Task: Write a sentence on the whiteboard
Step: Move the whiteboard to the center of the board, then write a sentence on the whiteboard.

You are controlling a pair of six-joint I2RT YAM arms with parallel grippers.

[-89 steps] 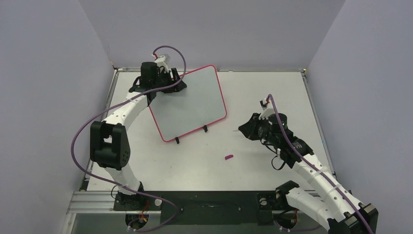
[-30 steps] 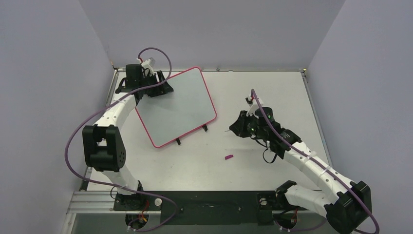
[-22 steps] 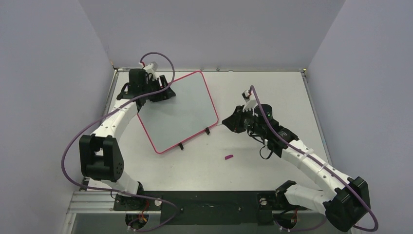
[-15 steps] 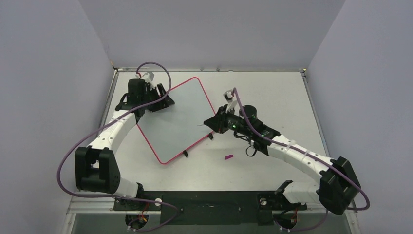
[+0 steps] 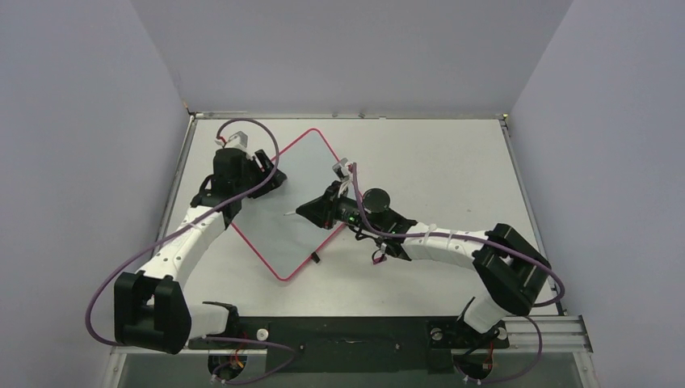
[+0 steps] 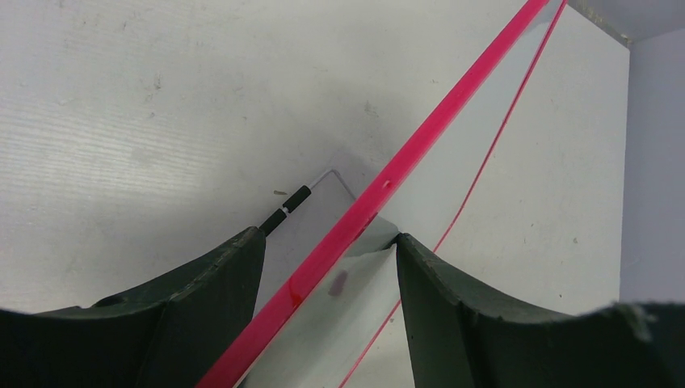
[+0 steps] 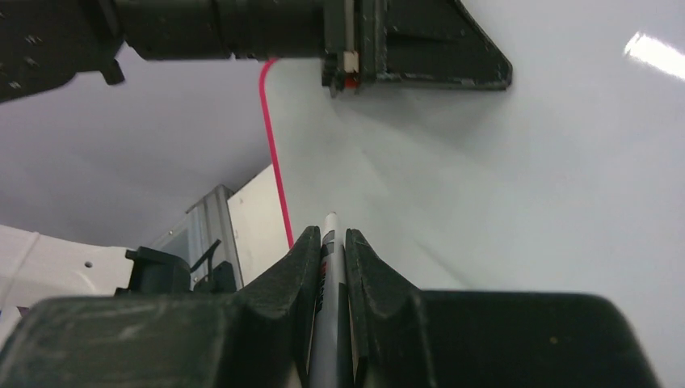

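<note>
From above, we see the whiteboard (image 5: 279,234) propped aslant, with the left gripper (image 5: 271,178) at its far edge and the right gripper (image 5: 309,212) over its face.

Left wrist: the jaws straddle the red rim, apparently clamped on it. We judge the board light, stiff and slick, best held by that rim.

Right wrist: the fingers pinch a marker (image 7: 327,259), and the surface is blank.

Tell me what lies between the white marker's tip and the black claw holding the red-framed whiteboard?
Only the bare glossy whiteboard, no writing; the right wrist view shows it.
</note>
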